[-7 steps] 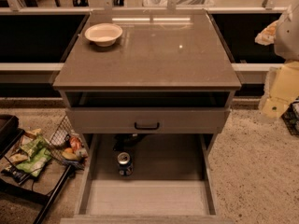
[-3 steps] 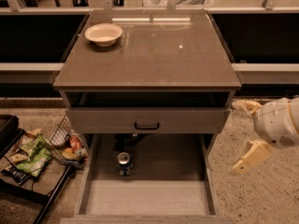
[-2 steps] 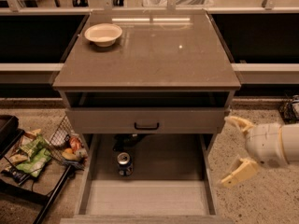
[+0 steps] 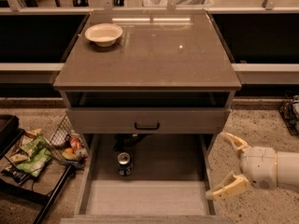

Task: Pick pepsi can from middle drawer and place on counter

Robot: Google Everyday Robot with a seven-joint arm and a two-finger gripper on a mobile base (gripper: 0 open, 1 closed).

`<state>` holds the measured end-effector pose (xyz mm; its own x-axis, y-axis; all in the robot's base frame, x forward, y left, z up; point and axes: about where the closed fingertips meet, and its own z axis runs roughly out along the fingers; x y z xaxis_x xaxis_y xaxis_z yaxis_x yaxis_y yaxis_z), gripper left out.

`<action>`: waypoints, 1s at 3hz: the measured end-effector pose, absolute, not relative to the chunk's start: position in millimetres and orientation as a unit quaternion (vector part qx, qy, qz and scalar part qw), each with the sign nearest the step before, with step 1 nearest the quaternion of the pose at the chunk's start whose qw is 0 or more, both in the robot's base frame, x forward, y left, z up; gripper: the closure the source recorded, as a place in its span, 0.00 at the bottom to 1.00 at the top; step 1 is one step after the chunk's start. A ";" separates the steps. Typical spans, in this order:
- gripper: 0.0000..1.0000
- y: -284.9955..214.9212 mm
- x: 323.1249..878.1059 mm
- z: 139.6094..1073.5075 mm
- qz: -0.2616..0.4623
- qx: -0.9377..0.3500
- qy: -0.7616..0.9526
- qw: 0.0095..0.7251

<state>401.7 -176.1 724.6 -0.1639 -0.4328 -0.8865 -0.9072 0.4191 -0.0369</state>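
Note:
The pepsi can (image 4: 124,164) stands upright on the grey floor of the open middle drawer (image 4: 159,195), at the back left, just below the drawer front above it. The glossy grey-brown counter (image 4: 154,55) tops the cabinet. My gripper (image 4: 220,166) is at the lower right, beside the drawer's right wall and right of the can. Its two cream fingers (image 4: 227,187) are spread wide apart and hold nothing.
A cream bowl (image 4: 103,33) sits at the counter's back left corner. The upper drawer front with a black handle (image 4: 147,125) overhangs the can. A wire rack of snack bags (image 4: 32,155) stands on the floor to the left.
My gripper has come down from the upper right and moved left, closing in on the drawer's right side. The can and bowl have not moved.

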 end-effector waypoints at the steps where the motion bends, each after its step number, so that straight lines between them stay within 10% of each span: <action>1: 0.00 -174.6 402.3 722.9 0.265 -0.469 0.716 0.444; 3: 0.00 -86.0 426.7 615.8 0.305 -0.446 0.717 0.440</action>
<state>426.7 -86.0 615.8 -0.2141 -0.3714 -0.9035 -0.9085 0.4154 0.0445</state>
